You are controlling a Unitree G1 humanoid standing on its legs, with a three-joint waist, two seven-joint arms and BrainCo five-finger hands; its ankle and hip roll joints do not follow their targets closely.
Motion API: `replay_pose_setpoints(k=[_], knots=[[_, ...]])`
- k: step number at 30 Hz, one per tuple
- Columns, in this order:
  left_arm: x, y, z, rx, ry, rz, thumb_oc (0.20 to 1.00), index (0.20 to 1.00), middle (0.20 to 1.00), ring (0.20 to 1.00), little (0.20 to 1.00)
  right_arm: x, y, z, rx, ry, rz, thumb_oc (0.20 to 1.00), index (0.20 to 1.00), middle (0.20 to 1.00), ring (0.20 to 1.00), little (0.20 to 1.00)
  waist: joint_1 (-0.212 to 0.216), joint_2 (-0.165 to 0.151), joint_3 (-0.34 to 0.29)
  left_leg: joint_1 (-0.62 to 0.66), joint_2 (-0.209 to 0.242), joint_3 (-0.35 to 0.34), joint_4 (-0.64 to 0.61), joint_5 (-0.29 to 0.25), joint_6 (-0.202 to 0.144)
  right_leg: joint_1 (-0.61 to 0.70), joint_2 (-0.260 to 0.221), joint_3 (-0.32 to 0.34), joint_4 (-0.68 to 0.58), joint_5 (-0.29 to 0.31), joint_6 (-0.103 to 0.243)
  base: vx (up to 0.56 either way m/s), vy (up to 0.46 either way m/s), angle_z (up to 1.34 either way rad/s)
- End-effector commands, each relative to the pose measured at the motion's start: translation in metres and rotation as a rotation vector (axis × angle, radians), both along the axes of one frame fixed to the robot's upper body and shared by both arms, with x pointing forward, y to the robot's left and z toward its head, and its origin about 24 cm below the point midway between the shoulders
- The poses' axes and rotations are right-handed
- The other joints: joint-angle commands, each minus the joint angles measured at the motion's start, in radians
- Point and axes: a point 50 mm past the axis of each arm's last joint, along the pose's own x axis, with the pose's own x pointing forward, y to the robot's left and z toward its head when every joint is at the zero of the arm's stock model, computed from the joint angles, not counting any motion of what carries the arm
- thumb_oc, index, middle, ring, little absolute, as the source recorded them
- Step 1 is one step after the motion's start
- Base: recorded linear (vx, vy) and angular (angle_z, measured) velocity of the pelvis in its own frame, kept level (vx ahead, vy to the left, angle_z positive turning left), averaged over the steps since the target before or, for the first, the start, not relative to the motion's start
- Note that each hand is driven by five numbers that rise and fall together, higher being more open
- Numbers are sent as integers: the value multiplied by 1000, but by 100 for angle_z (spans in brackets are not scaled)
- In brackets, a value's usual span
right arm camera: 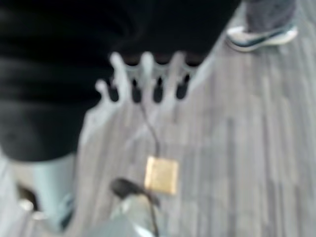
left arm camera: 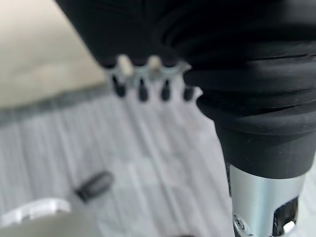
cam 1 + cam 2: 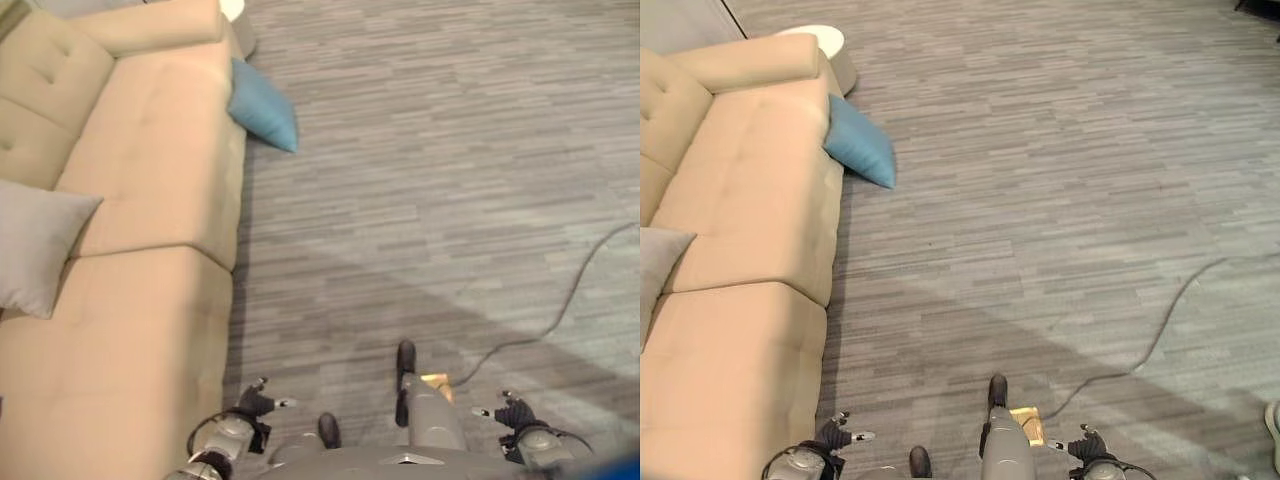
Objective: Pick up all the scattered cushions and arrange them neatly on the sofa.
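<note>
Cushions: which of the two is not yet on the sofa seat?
The blue cushion. It leans on the floor against the sofa front, near its far end. The grey cushion stands on the seat against the backrest.

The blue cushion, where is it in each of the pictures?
Left eye view: the blue cushion is up top, left of middle, leaning on the sofa's front edge, on the floor.
Right eye view: the blue cushion is in the upper left, against the same sofa edge.
The wrist views give floor, not the cushion.
Shared landmark: the sofa.
</note>
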Motion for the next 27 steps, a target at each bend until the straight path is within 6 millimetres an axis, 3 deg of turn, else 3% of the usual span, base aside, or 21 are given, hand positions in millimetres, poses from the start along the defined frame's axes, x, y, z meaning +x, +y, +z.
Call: replay_pose_setpoints(k=[1, 4, 5, 6, 7, 9, 11, 14, 19, 20, 22, 24, 26, 27], knots=[[19, 0, 9, -6, -84, -16, 1000, 1000, 1000, 1000, 1000, -18, -14, 0, -29, 40, -25, 1000, 1000, 1000, 1000, 1000, -7, -61, 2, -111, 53, 128, 345, 10, -49, 106, -31, -8, -33, -44, 67, 121, -187, 68], [23, -2, 11, -16, -99, -11, 1000, 1000, 1000, 1000, 1000, -25, -12, -3, -20, 61, -39, 1000, 1000, 1000, 1000, 1000, 3, -58, 11, -146, 99, 173, 354, 27, -46, 166, -4, -39, -47, -81, 47, 207, -187, 47], [21, -2, 10, -16, -90, -16, 1000, 1000, 1000, 1000, 1000, -30, -12, -5, -16, 77, -47, 1000, 1000, 1000, 1000, 1000, 12, -62, 6, -176, 104, 207, 276, 19, -31, 200, 3, -55, -61, -100, 43, 242, -126, 34], [21, -2, 10, -16, -89, -16, 1000, 1000, 1000, 1000, 1000, -30, -12, -5, -16, 77, -47, 1000, 1000, 1000, 1000, 1000, 12, -63, 6, -175, 103, 207, 274, 20, -31, 201, 2, -55, -61, -100, 43, 380, -97, 48], [20, -2, 9, -10, -81, -26, 1000, 1000, 1000, 1000, 1000, -34, -11, -6, -19, 89, -45, 1000, 1000, 1000, 1000, 1000, 25, -55, 3, -218, 106, 221, 142, 66, -32, 232, 17, -68, -68, -123, 48, 296, -21, 51], [21, -1, 10, -11, -86, -21, 1000, 1000, 1000, 1000, 1000, -37, -10, -7, -22, 96, -42, 1000, 1000, 1000, 1000, 1000, 37, -40, 2, -237, 118, 217, 15, 158, -57, 265, 41, -78, -68, -149, 53, 386, -14, 41], [21, 0, 10, -11, -86, -16, 1000, 1000, 1000, 1000, 1000, -35, -8, -7, -15, 94, -41, 1000, 1000, 1000, 1000, 1000, 42, -38, 1, -238, 130, 239, -50, 192, -65, 296, 51, -86, -66, -169, 57, 364, 1, 19], [10, 5, 7, -4, -54, 5, 1000, 1000, 1000, 1000, 1000, -37, -2, -10, -3, 114, -8, 1000, 1000, 1000, 1000, 1000, 59, -40, -19, -221, 96, 242, -53, 166, -38, 357, 63, -53, -42, -224, 62, 485, 47, -45], [4, 6, 5, -3, -36, -8, 1000, 1000, 1000, 1000, 1000, -36, 2, -11, 13, 110, -5, 1000, 1000, 1000, 1000, 1000, 78, -67, -36, -201, 37, 244, -34, 93, -4, 364, 17, -33, 69, -245, 101, 305, 83, -46], [7, 7, 7, -5, -53, -10, 1000, 1000, 1000, 1000, 1000, -32, 3, -10, 20, 97, 1, 1000, 1000, 1000, 1000, 1000, 79, -68, -29, -184, 0, 237, -32, 51, 37, 300, -18, -20, 228, -202, 135, 251, 154, -14], [10, 9, 9, 4, -64, -15, 1000, 1000, 1000, 1000, 1000, -21, 2, -7, 21, 61, 11, 1000, 1000, 1000, 1000, 1000, 67, -66, -11, -153, -27, 252, -33, 14, 71, 203, -56, 3, 384, -88, 172, 268, 149, -33], [13, 12, 11, 11, -80, -9, 1000, 1000, 1000, 1000, 1000, -12, 3, -4, 23, 33, 22, 1000, 1000, 1000, 1000, 1000, 55, -45, 5, -103, -40, 252, -51, -9, 83, 109, -70, 2, 456, -90, 161, 257, 82, -44], [17, 12, 12, 7, -94, -3, 1000, 1000, 1000, 1000, 1000, -7, 2, -3, 19, 22, 30, 1000, 1000, 1000, 1000, 1000, 46, -34, 16, -76, -49, 242, -63, -19, 81, 68, -61, 0, 446, -110, 150, 161, 3, 18], [19, 11, 13, 3, -104, 5, 1000, 1000, 1000, 1000, 1000, -3, 2, -1, 16, 11, 33, 1000, 1000, 1000, 1000, 1000, 40, -23, 24, -70, -44, 248, -68, -3, 79, 35, -43, -17, 396, -99, 127, 359, -62, 27]])
